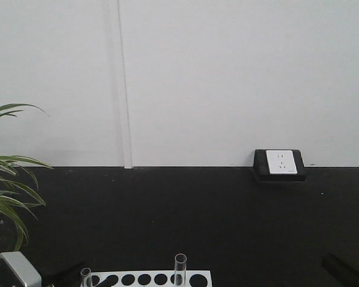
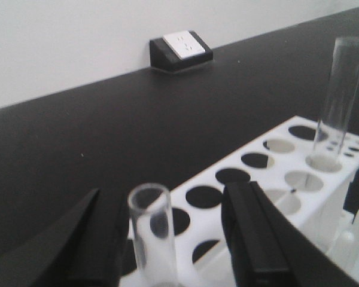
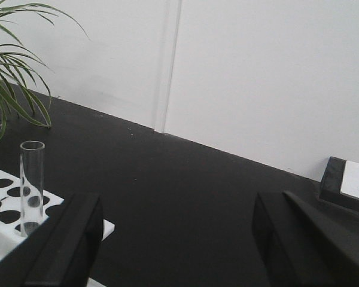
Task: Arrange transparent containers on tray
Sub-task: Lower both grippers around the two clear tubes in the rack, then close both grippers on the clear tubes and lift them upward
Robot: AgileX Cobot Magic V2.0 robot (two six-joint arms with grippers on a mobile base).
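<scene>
Left fingers [image 2: 257, 239] straddle test tube [image 2: 151, 239] in rack [image 2: 275, 168], apparently without contact.

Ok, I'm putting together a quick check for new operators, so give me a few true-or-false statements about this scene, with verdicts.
1. Two test tubes stand upright in the white rack. True.
2. The left pincer is shut on a tube. False: it is open, with its fingers apart on either side of the near tube.
3. The right pincer is open and holds nothing. True.
4. The yellow tray lies beside the rack. False: no tray shows in any view.
5. A power socket sits at the far edge of the black table. True.
</scene>
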